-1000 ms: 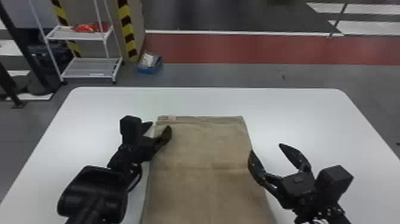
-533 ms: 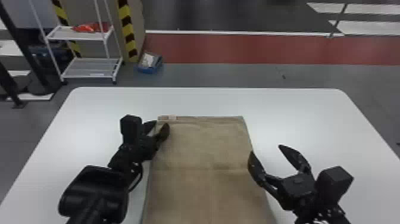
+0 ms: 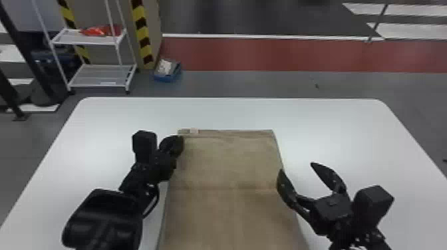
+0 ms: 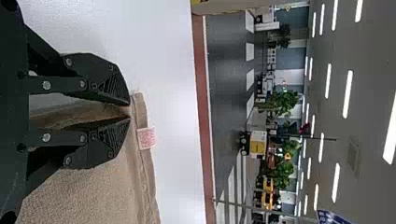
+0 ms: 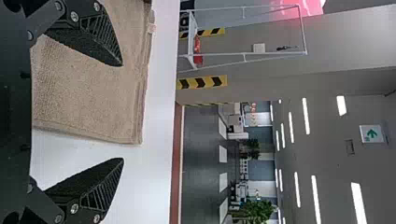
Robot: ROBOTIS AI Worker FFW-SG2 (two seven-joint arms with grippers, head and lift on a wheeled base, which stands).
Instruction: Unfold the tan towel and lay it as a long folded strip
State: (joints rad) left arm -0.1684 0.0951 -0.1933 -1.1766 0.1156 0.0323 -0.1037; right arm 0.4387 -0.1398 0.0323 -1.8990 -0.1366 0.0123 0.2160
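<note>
Since the tan towel lies flat and broad in the lower middle of the head view, unfolding looks largely done, at least over the part in frame. Its far edge, with a small label near the left corner, sits straight on the white tabletop. A faint crease crosses it; the near end runs out of the bottom of the frame, so full extent cannot be confirmed.

Left gripper: at the towel's far left corner; fingers drawn nearly together, a ridge of cloth pinched between them. Right gripper: at the right edge, lower right of the head view; fingers wide, holding nothing, one above the cloth, the other out over the tabletop.

Remaining, by judgement: the lengthwise fold into a strip is not yet made. Probable next step is securing the other grip, then bringing one long side over and smoothing. Risk: a one-sided pull could skew the cloth.
</note>
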